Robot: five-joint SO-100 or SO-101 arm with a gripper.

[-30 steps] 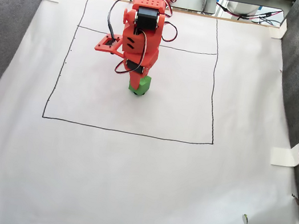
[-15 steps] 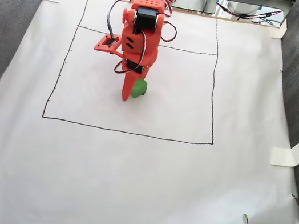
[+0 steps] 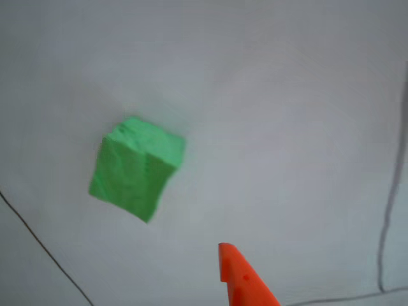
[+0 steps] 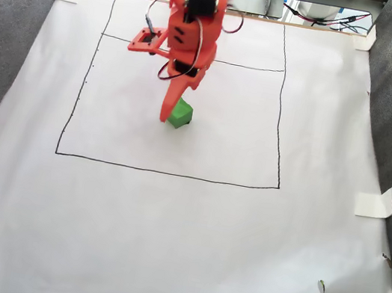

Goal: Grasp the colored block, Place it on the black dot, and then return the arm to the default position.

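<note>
Your desk [image 4: 178, 249] is covered by a broad white paper sheet, and a hand-drawn black rectangle [image 4: 287, 132] marks the working area in its upper half. Grey fabric [image 4: 1, 44] flanks the sheet on both sides in the fixed view, and a curl of tape [image 4: 374, 202] sits near the paper's right edge.

The arm [image 4: 191, 24] stands at the far side of the desk, leaning forward over the rectangle with its wiring looped beside it. Its claw [image 4: 170, 108] points down, one orange finger [image 4: 166, 109] reaching to just left of the colored block [image 4: 180, 114].

In the other view the colored block [image 3: 135, 168] lies on bare paper, tilted in the picture, with nothing pinching it; a single orange fingertip [image 3: 239, 274] pokes in from the bottom edge, well apart from the foam. So you can read the claw as released and spread, holding nothing.

The block rests inside the rectangle, a little left of its middle in the fixed view. You can see a bit of the black dot at the block's lower right edge in the fixed view; the cube hides the rest, so whether the placement is accurate cannot be told from here.

By my judgement, grasp and placing are behind you, and what is left is to bring the arm back to its default position without nudging the block.
</note>
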